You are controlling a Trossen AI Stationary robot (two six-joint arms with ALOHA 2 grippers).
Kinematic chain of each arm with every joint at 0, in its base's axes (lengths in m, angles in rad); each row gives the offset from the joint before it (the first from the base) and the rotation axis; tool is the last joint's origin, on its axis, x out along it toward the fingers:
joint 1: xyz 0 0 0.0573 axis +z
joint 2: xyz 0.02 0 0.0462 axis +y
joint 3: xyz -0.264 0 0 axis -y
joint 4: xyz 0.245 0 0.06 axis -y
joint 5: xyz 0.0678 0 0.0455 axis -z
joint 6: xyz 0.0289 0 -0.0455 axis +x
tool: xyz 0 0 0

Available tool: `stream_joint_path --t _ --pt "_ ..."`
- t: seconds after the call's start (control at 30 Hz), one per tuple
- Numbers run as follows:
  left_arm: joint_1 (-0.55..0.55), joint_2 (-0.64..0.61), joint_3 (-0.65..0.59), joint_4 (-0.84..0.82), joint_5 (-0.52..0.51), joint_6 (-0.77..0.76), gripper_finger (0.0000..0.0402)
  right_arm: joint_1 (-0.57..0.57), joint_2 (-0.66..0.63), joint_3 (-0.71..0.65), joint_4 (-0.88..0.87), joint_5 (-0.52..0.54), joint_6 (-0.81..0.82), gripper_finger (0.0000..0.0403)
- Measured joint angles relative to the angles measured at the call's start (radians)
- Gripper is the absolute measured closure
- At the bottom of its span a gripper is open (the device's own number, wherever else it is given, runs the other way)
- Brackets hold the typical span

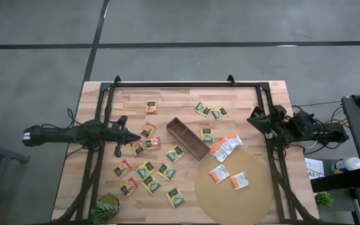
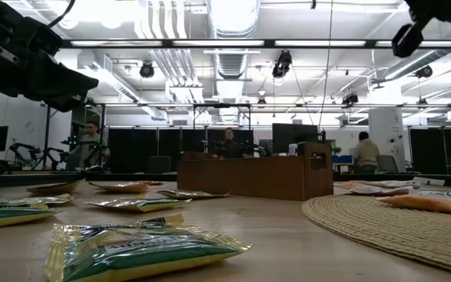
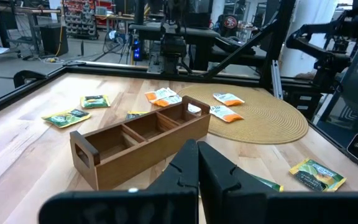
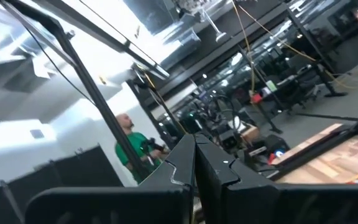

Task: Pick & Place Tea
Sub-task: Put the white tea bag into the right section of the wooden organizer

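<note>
Both our grippers closed, holding nothing.

Our left gripper [image 1: 136, 136] hovers mid-left over the scattered tea sachets [image 1: 150, 170], fingers pressed together; further right lie the wooden box [image 1: 187, 138], mat [image 1: 235, 200], and our right gripper [image 1: 252, 119], also pinched shut.

1. The tea sachets [image 1: 174, 197] carry printed labels, but in the high view the print is too small to read.
2. The nearest green-yellow sachet [image 2: 143, 249], lower left of the low view, shows a dark band with lettering; it is blurred and no word can be made out.
3. The brown wooden box [image 3: 140, 140] bears no legible text.
4. No readable signs, brands or numbers show in the room behind.
</note>
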Motion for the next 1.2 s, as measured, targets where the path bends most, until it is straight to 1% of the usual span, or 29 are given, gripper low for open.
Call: stream_joint_path --t 0.17,0.5,0.67,0.73,1.0,1.2 --pt "0.0 0.0 0.0 0.0 0.0 0.0 0.0402 0.0 0.149 0.126 -0.057 0.001 -0.04 0.0394" --pt "0.0 0.0 0.0 0.0 0.0 0.0 0.0402 0.0 0.539 0.354 -0.071 -0.003 -0.041 0.0394" --pt "0.0 0.0 0.0 0.0 0.0 0.0 0.0402 0.008 0.694 0.443 -0.079 -0.059 -0.041 0.0394" --pt "0.0 0.0 0.0 0.0 0.0 0.0 0.0402 0.022 0.743 0.483 -0.12 -0.06 -0.042 0.0394" --pt "0.0 0.0 0.0 0.0 0.0 0.0 0.0402 0.055 0.901 0.654 -0.392 -0.055 -0.064 0.0394" --pt "0.0 0.0 0.0 0.002 0.0 0.0 0.0402 0.057 1.024 0.803 -0.474 -0.052 -0.21 0.0394"
